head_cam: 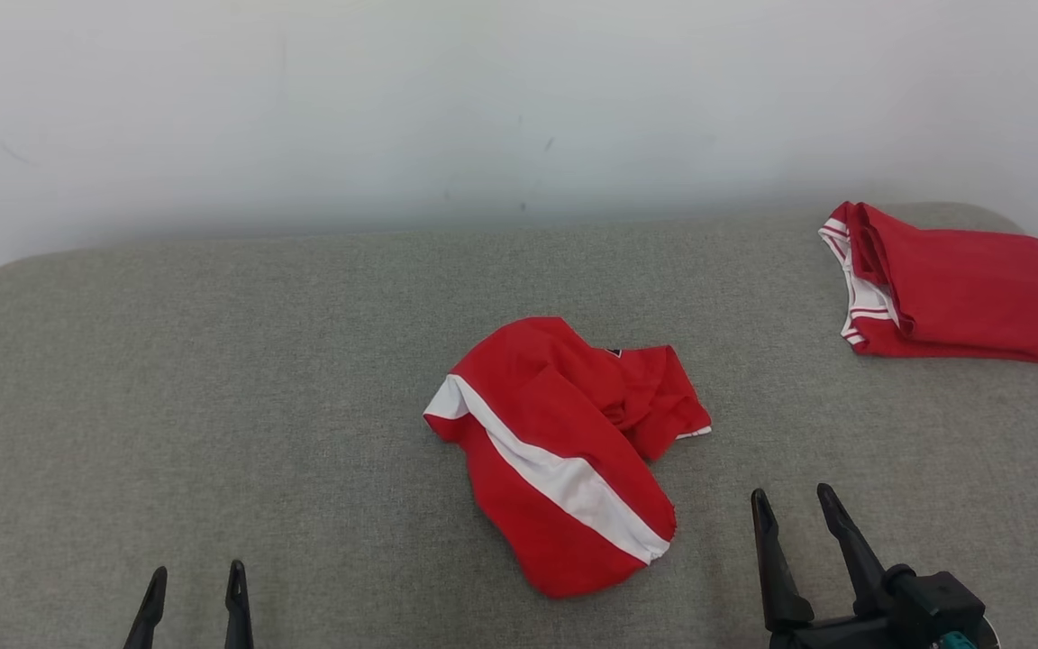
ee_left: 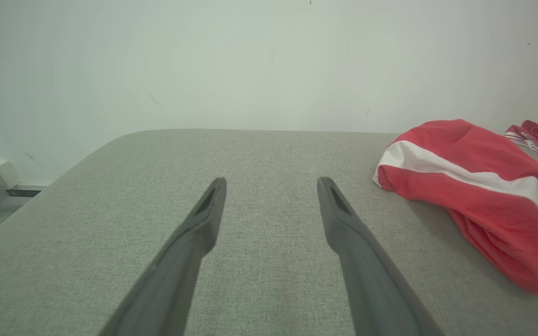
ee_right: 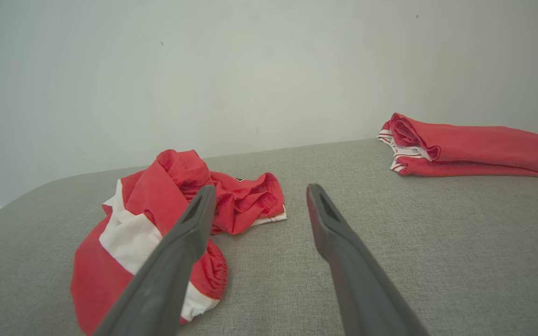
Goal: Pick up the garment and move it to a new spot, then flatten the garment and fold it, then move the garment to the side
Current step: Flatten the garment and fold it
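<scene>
A crumpled red fabric garment with a broad white stripe lies in a loose heap near the middle of the grey woven padded surface. It touches neither gripper.

The right gripper sits at the lower right of the head view, just to the right of the heap's near end and apart from it, with bare grey cloth between. Its two long dark fingers are spread wide and nothing is between them. In the right wrist view the right gripper points past the garment, which lies to the left, partly behind the left-hand finger.

The left gripper is at the lower left of the head view, well apart from the garment, its fingers likewise spread with nothing in them. From the left wrist view the left gripper hangs over bare surface, and the garment lies off to the right.

A second red garment with thin white-striped trim, folded flat, rests at the far right of the surface, near the pale wall.

A small dark mark shows at the crumpled garment's far edge; it is too small to read.
</scene>
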